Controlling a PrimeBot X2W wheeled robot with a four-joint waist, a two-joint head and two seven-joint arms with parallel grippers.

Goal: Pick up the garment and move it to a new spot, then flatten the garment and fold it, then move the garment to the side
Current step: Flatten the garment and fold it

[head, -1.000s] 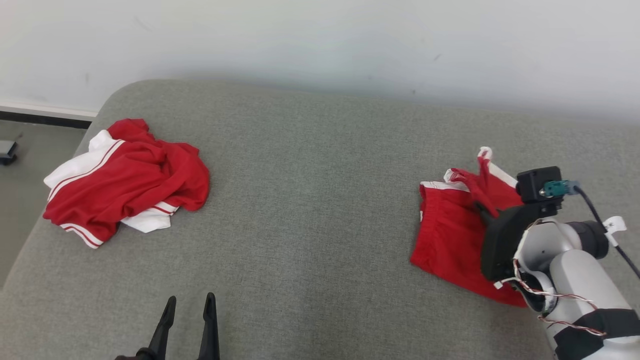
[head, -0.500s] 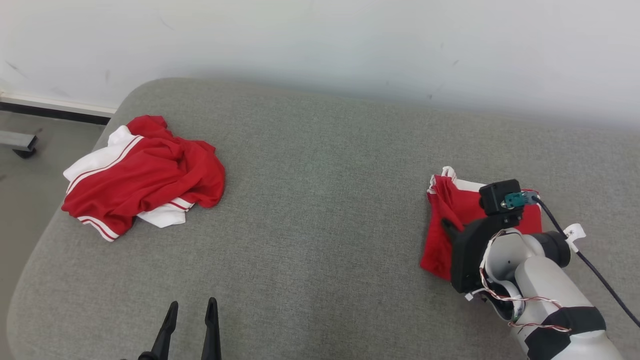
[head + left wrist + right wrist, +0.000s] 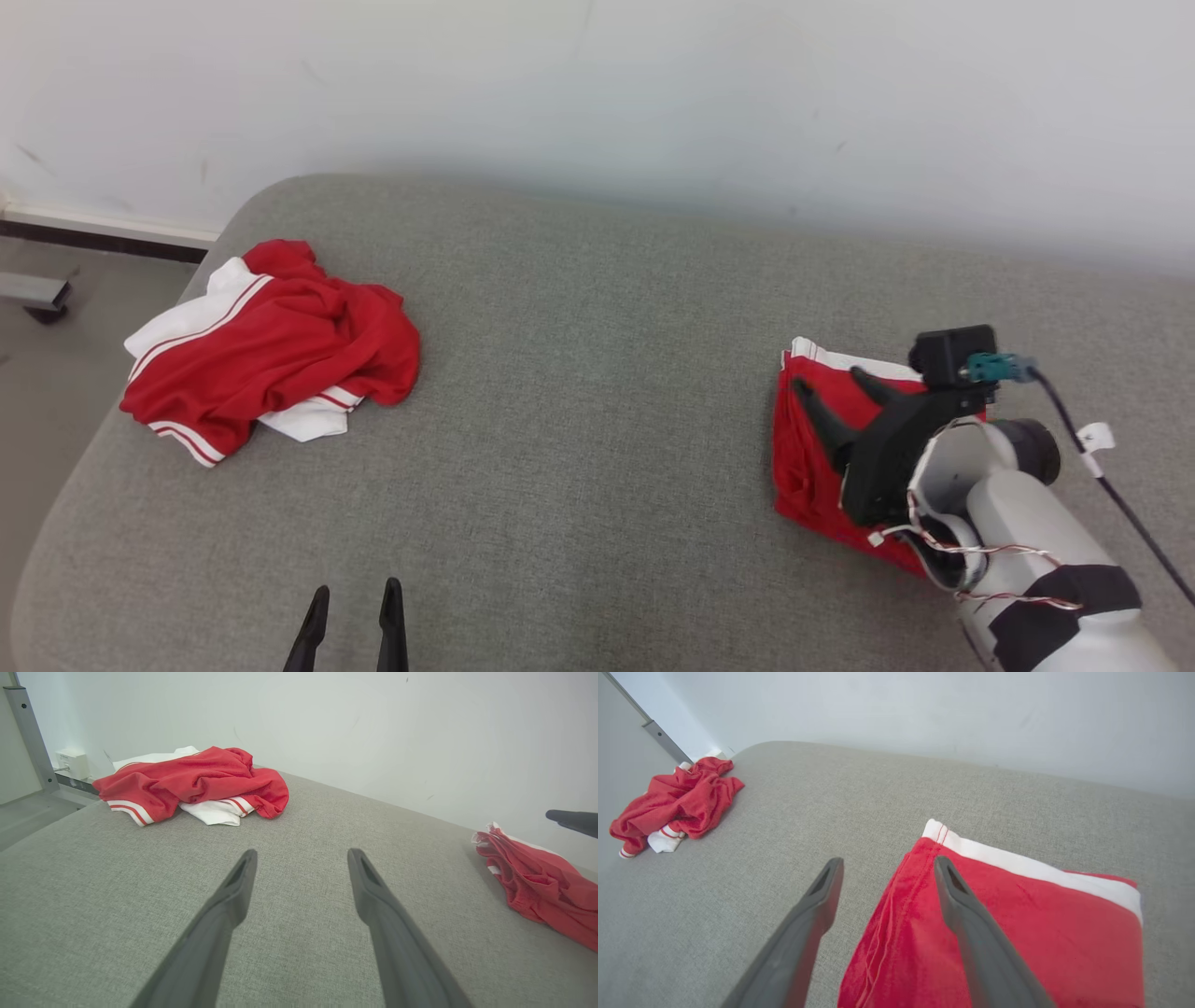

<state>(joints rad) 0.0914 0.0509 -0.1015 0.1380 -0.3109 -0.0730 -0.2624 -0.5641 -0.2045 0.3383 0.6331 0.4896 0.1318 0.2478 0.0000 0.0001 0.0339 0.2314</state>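
Hovering with right gripper [image 3: 828,378], fingers [image 3: 817,415] wide apart, folded red shorts [image 3: 794,467] just below; needed to pull back toward me without catching them

No legible text, white cable tag [image 3: 1094,436] too small to read

I see bright, even, diffuse light. A soft shadow band runs along the wall [image 3: 653,112] above the grey cushion [image 3: 597,373]. Wrist views bow at the edges.
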